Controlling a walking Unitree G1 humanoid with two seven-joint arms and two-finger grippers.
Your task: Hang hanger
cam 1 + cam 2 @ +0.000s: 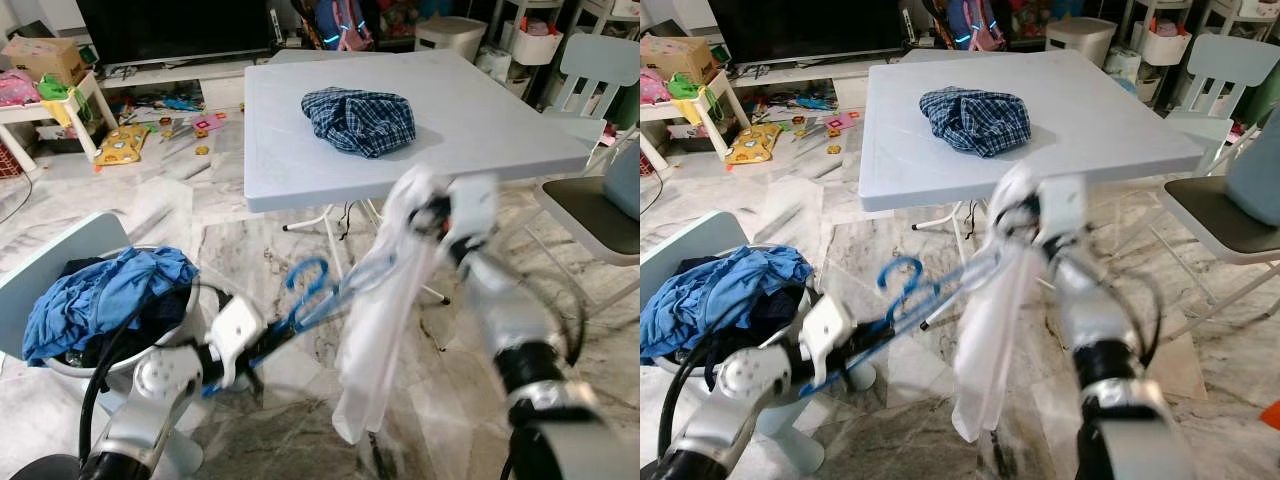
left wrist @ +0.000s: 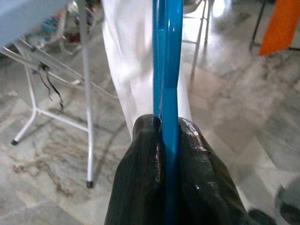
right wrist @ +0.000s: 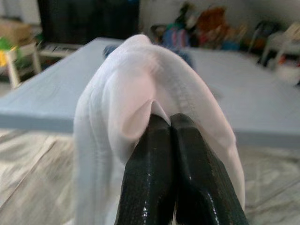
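Both grippers engaged, in front of the table.
Left gripper clamps the blue hanger; right gripper, fingers closed, pinches the white garment.

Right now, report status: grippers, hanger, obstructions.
Left gripper shut on blue hanger. Right gripper shut on white garment. Table directly ahead.
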